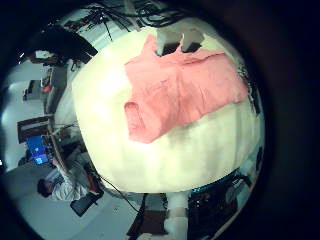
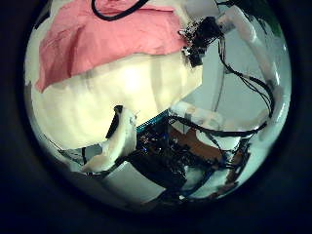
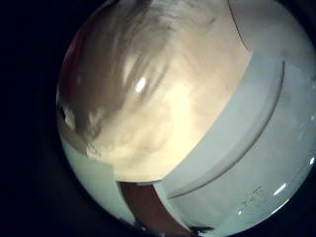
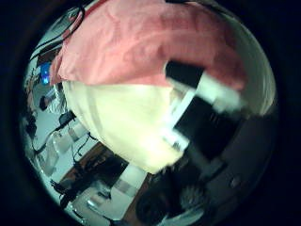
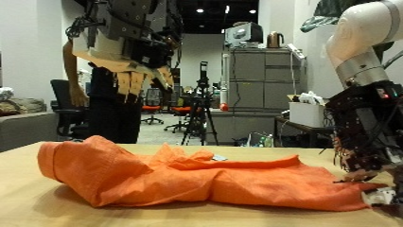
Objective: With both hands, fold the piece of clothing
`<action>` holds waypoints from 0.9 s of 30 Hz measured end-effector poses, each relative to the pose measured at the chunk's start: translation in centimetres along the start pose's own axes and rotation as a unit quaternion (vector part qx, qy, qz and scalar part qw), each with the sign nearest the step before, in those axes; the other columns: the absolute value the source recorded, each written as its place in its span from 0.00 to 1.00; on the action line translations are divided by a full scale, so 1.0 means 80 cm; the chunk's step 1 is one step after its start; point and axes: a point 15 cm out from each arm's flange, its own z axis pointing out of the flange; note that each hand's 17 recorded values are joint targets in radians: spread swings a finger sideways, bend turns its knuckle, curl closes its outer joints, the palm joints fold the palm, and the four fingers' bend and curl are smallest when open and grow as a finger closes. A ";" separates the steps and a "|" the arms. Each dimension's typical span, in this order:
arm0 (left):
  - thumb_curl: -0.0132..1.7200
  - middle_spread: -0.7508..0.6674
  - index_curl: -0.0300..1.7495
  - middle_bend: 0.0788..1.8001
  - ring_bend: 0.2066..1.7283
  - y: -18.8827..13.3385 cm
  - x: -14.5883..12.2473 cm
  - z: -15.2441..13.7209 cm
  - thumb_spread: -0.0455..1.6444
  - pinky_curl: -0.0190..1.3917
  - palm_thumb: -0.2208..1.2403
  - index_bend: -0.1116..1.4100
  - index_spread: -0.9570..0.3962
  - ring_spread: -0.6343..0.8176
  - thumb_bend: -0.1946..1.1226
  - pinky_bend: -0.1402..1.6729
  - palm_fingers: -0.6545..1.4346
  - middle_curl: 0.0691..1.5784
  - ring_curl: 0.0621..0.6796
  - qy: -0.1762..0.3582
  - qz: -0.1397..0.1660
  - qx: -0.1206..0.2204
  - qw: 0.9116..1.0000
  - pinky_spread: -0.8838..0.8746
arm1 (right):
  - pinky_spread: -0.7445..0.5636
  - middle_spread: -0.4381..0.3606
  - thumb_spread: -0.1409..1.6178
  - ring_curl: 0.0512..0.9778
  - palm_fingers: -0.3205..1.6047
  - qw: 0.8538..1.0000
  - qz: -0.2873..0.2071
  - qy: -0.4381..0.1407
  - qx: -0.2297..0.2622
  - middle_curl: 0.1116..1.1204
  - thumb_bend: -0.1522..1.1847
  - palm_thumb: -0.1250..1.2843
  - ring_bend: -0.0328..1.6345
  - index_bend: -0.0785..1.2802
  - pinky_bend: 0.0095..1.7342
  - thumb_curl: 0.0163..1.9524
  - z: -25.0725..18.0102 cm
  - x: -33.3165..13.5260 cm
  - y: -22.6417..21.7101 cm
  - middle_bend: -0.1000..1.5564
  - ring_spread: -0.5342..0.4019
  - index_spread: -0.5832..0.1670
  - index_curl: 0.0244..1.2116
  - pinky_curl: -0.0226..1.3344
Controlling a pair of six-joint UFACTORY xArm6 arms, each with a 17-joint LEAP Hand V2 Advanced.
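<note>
1. Outside view: the orange garment [image 5: 189, 175] lies crumpled and unfolded across the wooden table [image 5: 38, 203], bunched thick at the end away from the right hand. The left hand [image 5: 126, 52] hangs high above the table, its fingers loose and spread, holding nothing. The right hand [image 5: 359, 132] is down at the garment's far edge with its fingertips at the cloth. I cannot tell whether they pinch it or only touch it.
2. Left little finger side palm view: the whole garment is seen from well above, spread on the tabletop, so this hand is far from any grip.
3. Left thumb side palm view: the garment's edge and bare table lie below, with nothing between the fingers.
4. Right little finger side palm view: a pale surface fills the view, very close, and I cannot make out more.
5. Right thumb side palm view: the right hand's fingers [image 4: 198, 94] reach over the garment's hem where it meets the table.
6. Risk: if only the right hand lifts, the cloth is likely to drag and bunch rather than fold, and a pinch through several wrinkled layers could fold crooked.
7. Room: behind the table are grey cabinets [image 5: 258, 80], an office chair [image 5: 63, 99] and a tripod [image 5: 201, 95].
</note>
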 end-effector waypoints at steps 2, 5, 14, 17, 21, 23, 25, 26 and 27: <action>0.19 0.82 0.14 0.06 0.16 0.000 0.000 -0.001 0.73 0.23 0.50 0.17 0.86 0.84 0.14 0.29 0.29 0.13 0.26 -0.001 0.000 0.001 1.000 0.80 | 0.26 0.34 0.62 0.36 0.83 1.000 0.001 0.001 0.006 0.36 0.13 0.68 0.47 0.28 0.28 0.19 0.001 0.002 -0.003 0.38 0.26 0.29 0.35 0.28; 0.19 0.82 0.14 0.06 0.16 0.001 -0.001 -0.002 0.73 0.23 0.50 0.17 0.86 0.84 0.13 0.29 0.29 0.13 0.26 0.000 -0.001 0.001 1.000 0.80 | 0.18 0.32 0.62 0.41 0.90 1.000 0.005 0.004 0.024 0.42 0.12 0.73 0.52 0.38 0.35 0.20 0.000 0.008 -0.011 0.47 0.25 0.28 0.40 0.31; 0.18 0.81 0.14 0.06 0.17 0.006 -0.011 -0.004 0.72 0.23 0.51 0.17 0.86 0.84 0.14 0.29 0.29 0.14 0.26 -0.003 -0.007 0.001 1.000 0.80 | 0.22 0.36 0.66 0.55 0.85 0.998 0.029 0.013 0.059 0.57 0.15 0.86 0.70 0.67 0.57 0.24 -0.033 0.039 0.003 0.70 0.30 0.33 0.58 0.44; 0.18 0.81 0.14 0.06 0.17 0.012 -0.018 -0.005 0.72 0.23 0.51 0.17 0.86 0.84 0.14 0.29 0.29 0.14 0.26 -0.005 -0.010 0.000 1.000 0.80 | 0.25 0.36 0.68 0.59 0.81 0.996 0.034 0.022 0.074 0.60 0.15 0.88 0.74 0.72 0.61 0.26 -0.054 0.043 0.010 0.74 0.31 0.35 0.61 0.48; 0.18 0.81 0.14 0.06 0.17 0.023 -0.032 0.002 0.72 0.23 0.51 0.17 0.86 0.84 0.13 0.29 0.29 0.14 0.26 -0.004 -0.019 -0.004 1.000 0.80 | 0.28 0.36 0.70 0.63 0.78 0.995 0.032 0.030 0.086 0.63 0.15 0.89 0.78 0.77 0.66 0.28 -0.085 0.043 0.024 0.78 0.32 0.36 0.65 0.51; 0.18 0.81 0.14 0.06 0.17 0.026 -0.039 0.003 0.72 0.23 0.52 0.17 0.86 0.84 0.14 0.29 0.29 0.14 0.26 -0.003 -0.023 -0.004 1.000 0.80 | 0.29 0.37 0.71 0.64 0.77 0.995 0.033 0.031 0.087 0.64 0.15 0.89 0.79 0.78 0.67 0.29 -0.099 0.041 0.035 0.79 0.32 0.37 0.66 0.53; 0.19 0.81 0.14 0.06 0.17 0.028 -0.046 0.002 0.72 0.23 0.52 0.17 0.86 0.84 0.14 0.29 0.29 0.14 0.26 -0.002 -0.026 -0.004 1.000 0.80 | 0.30 0.37 0.72 0.65 0.76 0.994 0.033 0.035 0.093 0.65 0.15 0.89 0.79 0.79 0.68 0.29 -0.113 0.040 0.042 0.79 0.32 0.37 0.67 0.53; 0.19 0.81 0.14 0.06 0.17 0.029 -0.047 0.002 0.72 0.23 0.52 0.17 0.86 0.84 0.14 0.29 0.29 0.14 0.26 -0.001 -0.027 -0.003 1.000 0.80 | 0.30 0.37 0.73 0.66 0.75 0.994 0.032 0.038 0.099 0.65 0.14 0.89 0.80 0.79 0.69 0.30 -0.124 0.038 0.045 0.80 0.32 0.38 0.68 0.54; 0.19 0.81 0.14 0.06 0.17 0.030 -0.048 0.003 0.72 0.23 0.52 0.17 0.86 0.84 0.14 0.29 0.29 0.14 0.26 -0.001 -0.027 -0.004 1.000 0.80 | 0.31 0.37 0.73 0.66 0.75 0.993 0.032 0.039 0.103 0.66 0.14 0.89 0.80 0.79 0.69 0.30 -0.131 0.035 0.047 0.80 0.32 0.38 0.69 0.54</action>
